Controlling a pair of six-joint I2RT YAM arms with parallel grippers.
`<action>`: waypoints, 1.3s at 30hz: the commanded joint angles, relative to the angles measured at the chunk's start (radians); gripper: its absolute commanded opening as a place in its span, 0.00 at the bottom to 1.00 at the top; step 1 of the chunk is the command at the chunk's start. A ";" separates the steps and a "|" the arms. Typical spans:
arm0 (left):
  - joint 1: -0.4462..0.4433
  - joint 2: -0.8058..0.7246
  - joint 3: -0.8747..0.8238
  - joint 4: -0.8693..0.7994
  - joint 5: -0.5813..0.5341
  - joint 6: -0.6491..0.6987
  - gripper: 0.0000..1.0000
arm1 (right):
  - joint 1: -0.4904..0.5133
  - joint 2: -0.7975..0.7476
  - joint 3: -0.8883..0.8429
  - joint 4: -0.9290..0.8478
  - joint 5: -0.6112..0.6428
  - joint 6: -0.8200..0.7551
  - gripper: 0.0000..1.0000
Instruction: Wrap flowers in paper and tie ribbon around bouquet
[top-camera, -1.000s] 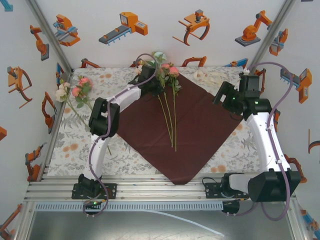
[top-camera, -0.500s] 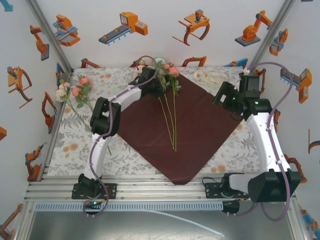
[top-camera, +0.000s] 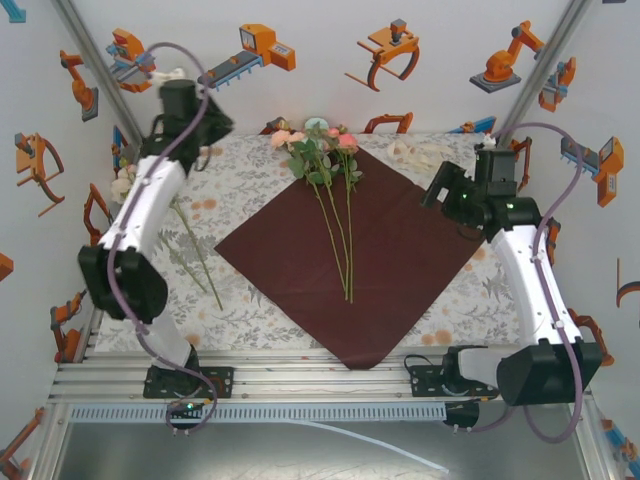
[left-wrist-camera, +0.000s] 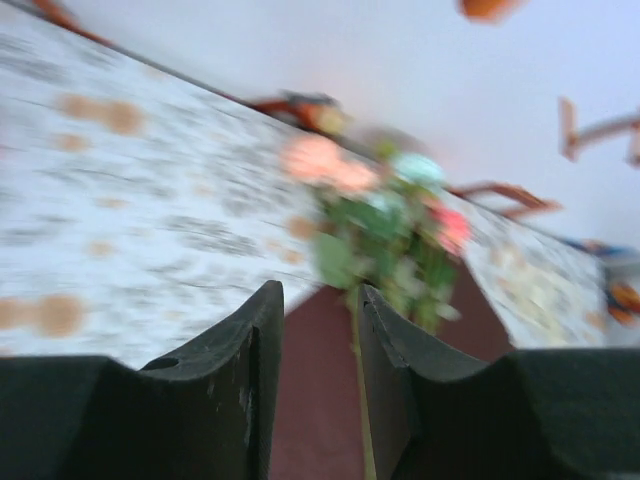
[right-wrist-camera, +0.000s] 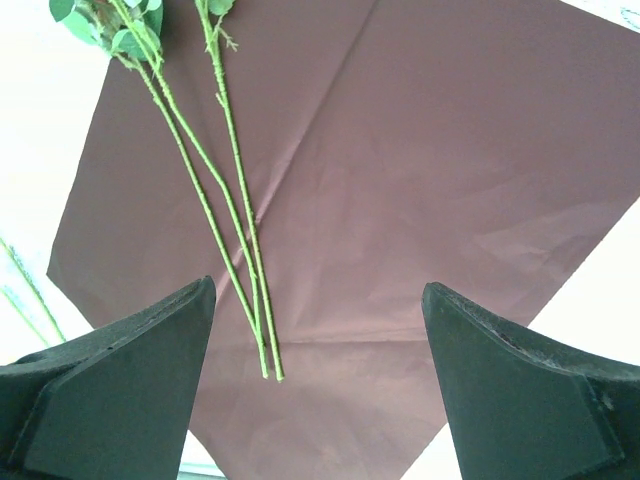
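Floral tablecloth (top-camera: 250, 312) under paper (top-camera: 400, 260), flowers (top-camera: 318, 165) lengthwise near-to-far, blooms far; left gripper (left-wrist-camera: 318, 300) and right gripper (right-wrist-camera: 318, 290) spread.

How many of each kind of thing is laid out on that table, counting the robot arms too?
Dark red paper: 1
Flower bunches: 2 (one on the paper, one on the tablecloth at the left)
Cream ribbon: 1
Robot arms: 2 (left arm, right arm)
Total: 6
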 joint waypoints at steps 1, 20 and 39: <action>0.101 -0.016 -0.105 -0.215 -0.117 0.116 0.37 | 0.065 -0.009 0.026 0.032 0.010 0.018 0.76; 0.282 0.450 0.095 -0.322 -0.021 0.235 0.39 | 0.307 0.080 0.103 0.043 0.066 0.044 0.75; 0.284 0.585 0.127 -0.386 -0.109 0.288 0.26 | 0.308 0.115 0.161 0.026 0.059 0.040 0.75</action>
